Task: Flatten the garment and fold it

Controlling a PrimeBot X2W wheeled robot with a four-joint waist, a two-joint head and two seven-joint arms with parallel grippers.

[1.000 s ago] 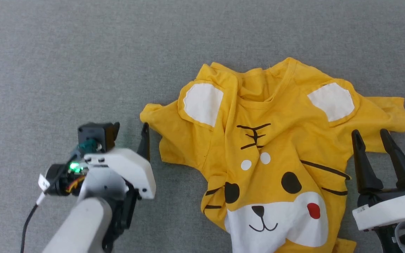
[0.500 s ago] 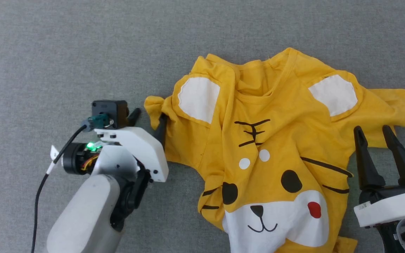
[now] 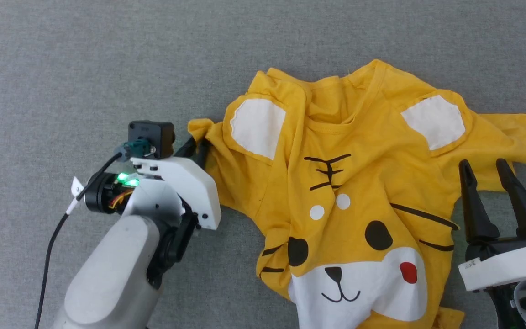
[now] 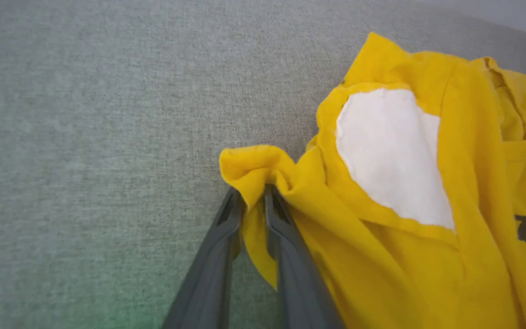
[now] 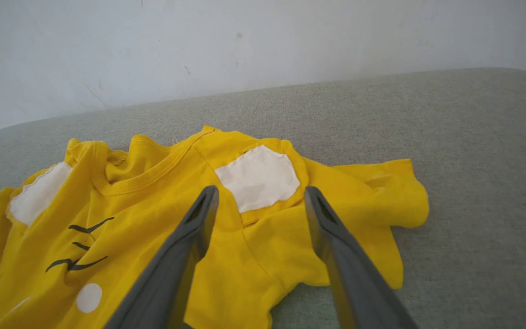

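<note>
The garment, a small bright-yellow T-shirt with a cartoon animal face, lies crumpled face-up on the grey surface. Its left sleeve is bunched into a small fold. My left gripper sits at that sleeve tip. In the left wrist view the left gripper has its two fingers pinched together with the yellow sleeve of the garment between them. My right gripper stands open over the shirt's right side, below the right sleeve. In the right wrist view the right gripper hovers spread above the garment near the white ear patch.
The grey fabric surface stretches bare to the left and behind the shirt. A pale wall rises beyond its far edge. A black cable hangs off my left wrist.
My left gripper moved forward and right to the sleeve tip and closed its fingers on the fabric, bunching it. The right gripper stayed open in place.
</note>
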